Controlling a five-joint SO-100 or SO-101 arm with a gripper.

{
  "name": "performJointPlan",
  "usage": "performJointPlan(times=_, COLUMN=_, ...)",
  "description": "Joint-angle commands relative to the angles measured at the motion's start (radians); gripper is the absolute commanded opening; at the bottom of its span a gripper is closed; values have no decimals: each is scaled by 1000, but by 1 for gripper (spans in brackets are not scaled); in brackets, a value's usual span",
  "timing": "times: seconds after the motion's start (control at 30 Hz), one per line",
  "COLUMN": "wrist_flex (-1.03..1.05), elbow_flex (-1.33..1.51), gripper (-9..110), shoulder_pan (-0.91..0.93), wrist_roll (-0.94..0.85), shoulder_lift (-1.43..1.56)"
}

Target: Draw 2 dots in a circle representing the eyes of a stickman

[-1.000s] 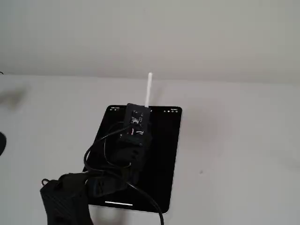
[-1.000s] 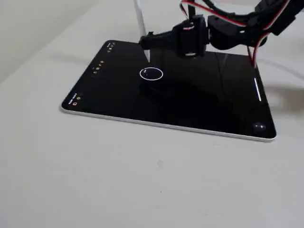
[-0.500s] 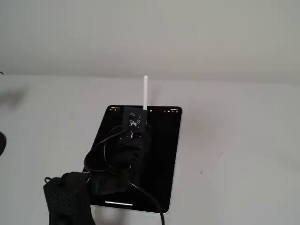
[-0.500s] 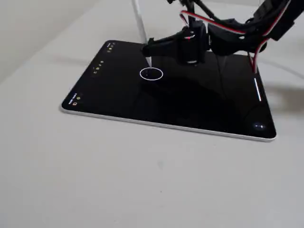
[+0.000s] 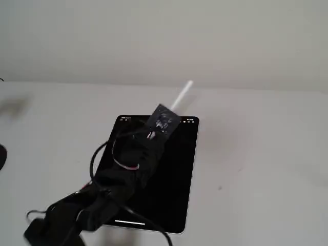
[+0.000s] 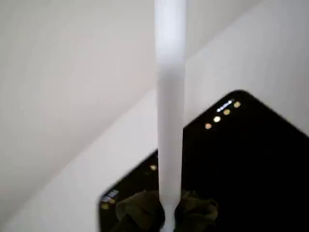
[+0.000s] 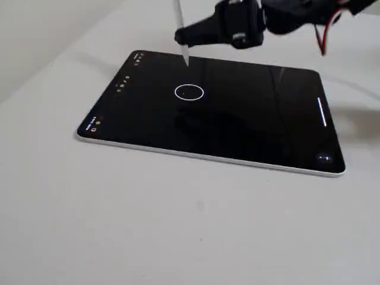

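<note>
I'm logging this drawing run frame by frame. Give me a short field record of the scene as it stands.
surface: pale table
tablet: flat, screen black
circle: white ring on screen
dots: faint specks inside ring, count unclear
stylus: white, tip lifted off screen, behind ring
gripper: shut on stylus

the stylus point(image 7: 180, 35) and the arm hang over the open tablet point(image 7: 249, 127).

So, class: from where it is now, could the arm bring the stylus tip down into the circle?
Probably yes. The gripper holds the stylus with its tip lifted off the tablet, just beyond the circle. Nothing lies on the screen between tip and ring, so a short move down and nearer should reach it.
</note>
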Motion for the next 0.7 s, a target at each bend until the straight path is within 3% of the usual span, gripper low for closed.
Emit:
performJointPlan(times=0.0, wrist_flex=313, elbow_flex=-130, gripper=0, shoulder_pan=20, wrist_roll=325, shoulder_lift=238)
performJointPlan(times=0.23, wrist_flex=790, elbow_flex=-101, gripper=0, shoulder_pan=-21, wrist_roll=569, shoulder_lift=630)
performJointPlan(times=0.67, wrist_flex=1170, elbow_flex=463, gripper=0, shoulder_pan=-61, wrist_roll=523, shoulder_lift=1549)
